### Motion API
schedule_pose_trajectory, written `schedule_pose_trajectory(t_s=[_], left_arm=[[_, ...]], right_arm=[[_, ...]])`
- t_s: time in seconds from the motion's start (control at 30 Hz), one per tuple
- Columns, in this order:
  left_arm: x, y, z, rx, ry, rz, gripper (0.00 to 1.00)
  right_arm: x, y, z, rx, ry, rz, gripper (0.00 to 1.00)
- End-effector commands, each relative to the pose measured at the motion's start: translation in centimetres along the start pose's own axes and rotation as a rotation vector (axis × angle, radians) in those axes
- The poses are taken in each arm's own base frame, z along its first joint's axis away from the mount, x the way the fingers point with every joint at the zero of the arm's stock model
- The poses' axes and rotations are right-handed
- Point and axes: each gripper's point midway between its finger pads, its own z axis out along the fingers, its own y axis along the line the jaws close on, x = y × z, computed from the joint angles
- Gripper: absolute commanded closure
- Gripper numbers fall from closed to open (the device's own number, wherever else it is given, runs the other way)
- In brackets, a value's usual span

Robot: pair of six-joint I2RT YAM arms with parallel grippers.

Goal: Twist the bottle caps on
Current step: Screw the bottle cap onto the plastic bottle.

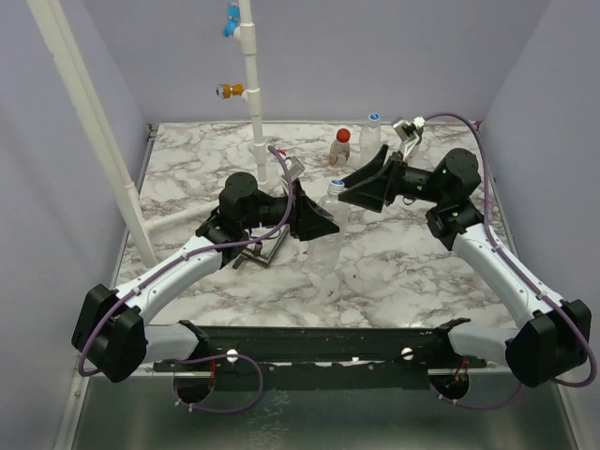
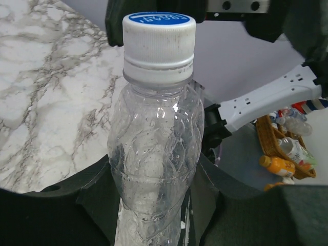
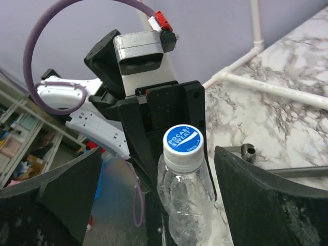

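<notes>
My left gripper [image 1: 314, 223] is shut on a clear bottle [image 1: 328, 246] and holds it upright over the table's middle; in the left wrist view the bottle [image 2: 156, 154] fills the gap between the dark fingers [image 2: 61, 205]. A white-and-blue cap [image 1: 336, 187] sits on its neck, and shows in the left wrist view [image 2: 159, 38] and the right wrist view [image 3: 183, 146]. My right gripper [image 1: 359, 185] is open just right of the cap; its fingers [image 3: 266, 200] stand wide on either side without touching it. Two more bottles stand at the back, one red-capped [image 1: 341, 146] and one white-and-blue-capped [image 1: 372, 131].
A white upright pipe [image 1: 251, 84] with an orange fitting [image 1: 230, 91] and a blue fitting [image 1: 231, 21] stands at the back middle. A slanted white pipe [image 1: 103, 141] runs along the left. A metal part [image 1: 258, 258] lies under the left arm.
</notes>
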Motion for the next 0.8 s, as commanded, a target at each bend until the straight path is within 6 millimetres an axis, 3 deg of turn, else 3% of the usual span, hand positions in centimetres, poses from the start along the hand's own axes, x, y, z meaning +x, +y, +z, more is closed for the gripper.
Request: schedule_pose_trajectory(t_s=[0.0, 0.27, 0.6, 0.77], left_arm=[[-1.0, -2.9, -0.3, 0.144, -0.021, 0.0, 1.0], [-0.5, -3.0, 0.0, 0.173, 0.003, -0.033, 1.0], [-0.4, -2.6, 0.3, 0.171, 0.001, -0.04, 1.0], [0.0, -2.2, 0.5, 0.166, 0.011, -0.054, 1.0]], right_arm=[[-0.2, 2.9, -0.1, -0.192, -0.008, -0.024, 0.1], [-0.5, 2.7, 0.0, -0.2, -0.042, 0.006, 0.24], [-0.7, 2.4, 0.5, -0.205, -0.045, 0.027, 0.27], [-0.5, 2.5, 0.5, -0.205, -0.036, 0.024, 0.39]])
